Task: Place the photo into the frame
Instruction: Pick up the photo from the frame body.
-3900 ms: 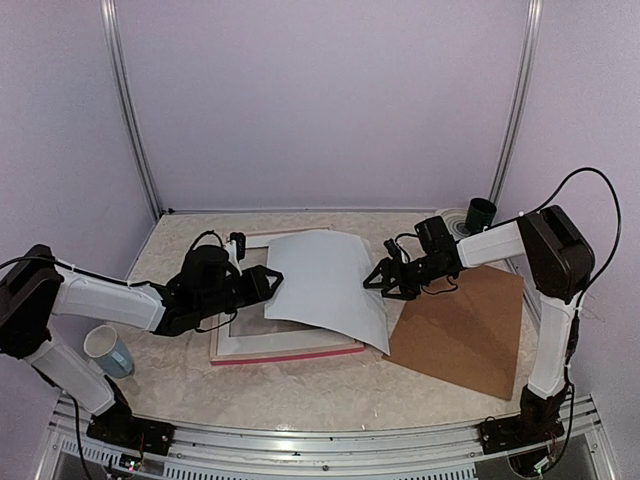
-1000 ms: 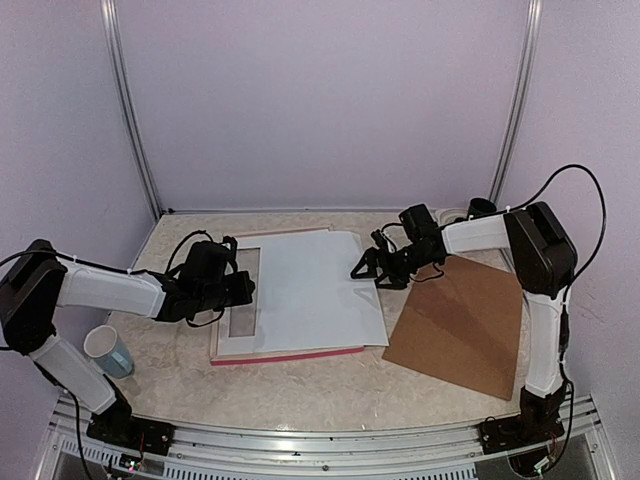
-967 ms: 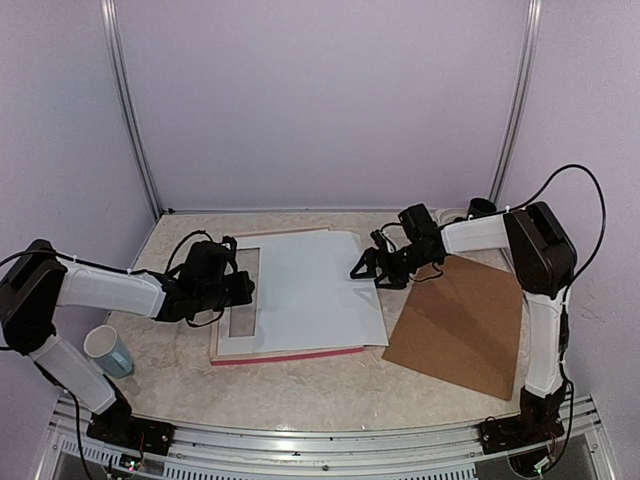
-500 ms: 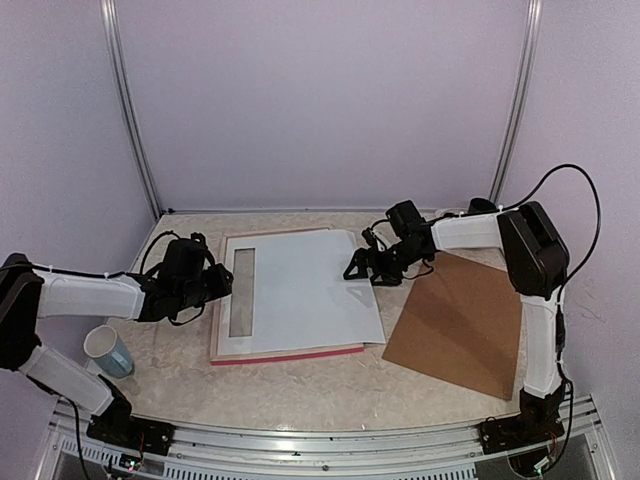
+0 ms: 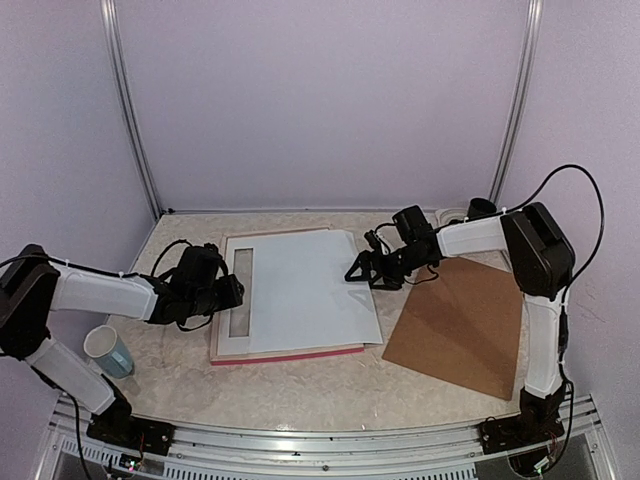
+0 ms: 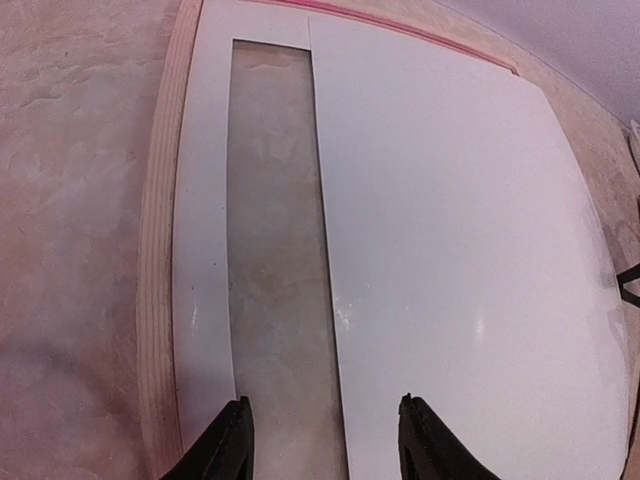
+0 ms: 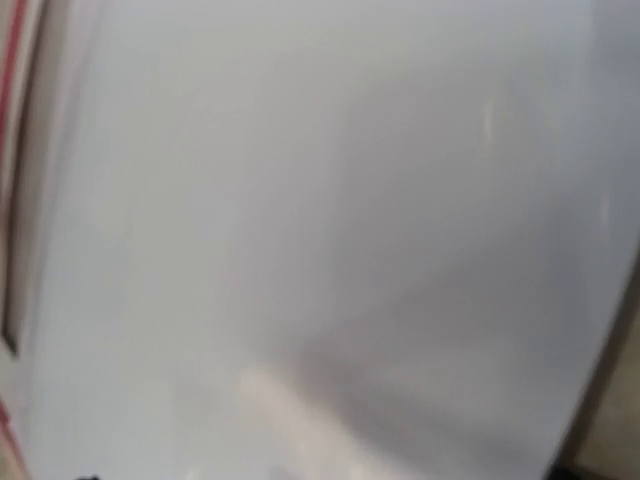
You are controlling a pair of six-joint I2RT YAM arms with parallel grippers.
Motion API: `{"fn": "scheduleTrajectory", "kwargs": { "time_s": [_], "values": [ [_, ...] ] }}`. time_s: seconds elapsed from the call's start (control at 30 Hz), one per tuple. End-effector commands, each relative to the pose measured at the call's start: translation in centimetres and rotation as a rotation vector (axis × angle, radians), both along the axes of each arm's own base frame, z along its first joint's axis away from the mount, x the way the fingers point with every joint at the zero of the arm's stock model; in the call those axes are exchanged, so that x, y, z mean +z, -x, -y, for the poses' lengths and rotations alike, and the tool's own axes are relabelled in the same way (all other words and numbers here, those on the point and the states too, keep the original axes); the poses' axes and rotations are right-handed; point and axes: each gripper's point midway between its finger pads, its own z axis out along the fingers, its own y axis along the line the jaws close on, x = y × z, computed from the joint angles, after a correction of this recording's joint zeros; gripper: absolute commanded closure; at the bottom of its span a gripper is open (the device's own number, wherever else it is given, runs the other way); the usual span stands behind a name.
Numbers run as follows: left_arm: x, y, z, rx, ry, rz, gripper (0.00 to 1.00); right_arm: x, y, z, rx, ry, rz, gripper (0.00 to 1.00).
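Note:
The frame (image 5: 290, 355) lies back up on the table, its pink-red edge along the front and its pale wood (image 6: 158, 250) showing. A white mat (image 6: 205, 250) sits in it, its opening uncovered at the left. The photo (image 5: 310, 290) lies flat over the mat, white back up, its picture side hidden. My left gripper (image 5: 232, 292) hovers open over the photo's left edge (image 6: 325, 440), holding nothing. My right gripper (image 5: 358, 272) stands open at the photo's right edge. The right wrist view is a blur of the photo (image 7: 320, 200), with no fingers showing.
A brown backing board (image 5: 455, 325) lies on the table right of the frame, under the right arm. A white and blue cup (image 5: 107, 350) stands at the front left by the left arm. A dark cup (image 5: 481, 210) stands at the back right corner.
My left gripper has drawn back to the left. The right gripper has nudged the photo slightly left, and it now lies flat.

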Motion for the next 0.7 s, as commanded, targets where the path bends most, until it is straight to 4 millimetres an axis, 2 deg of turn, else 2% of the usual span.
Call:
{"fn": "scheduleTrajectory", "kwargs": {
  "time_s": [0.0,0.17,0.43,0.67],
  "values": [
    [-0.1,-0.4,1.8,-0.026,-0.030,-0.003,0.50,-1.2,1.1,2.4,-0.027,-0.082,-0.108,0.05],
    [-0.7,-0.5,3.3,-0.054,-0.020,-0.009,0.50,-1.9,1.5,3.6,-0.048,-0.142,-0.158,0.07],
    [-1.7,-0.3,5.6,-0.104,-0.031,-0.031,0.50,-2.7,1.4,2.9,-0.035,-0.210,-0.210,0.09],
    [-2.8,-0.1,6.2,-0.118,-0.025,-0.052,0.51,-3.0,1.5,2.5,-0.034,-0.239,-0.246,0.11]
  ]
}}
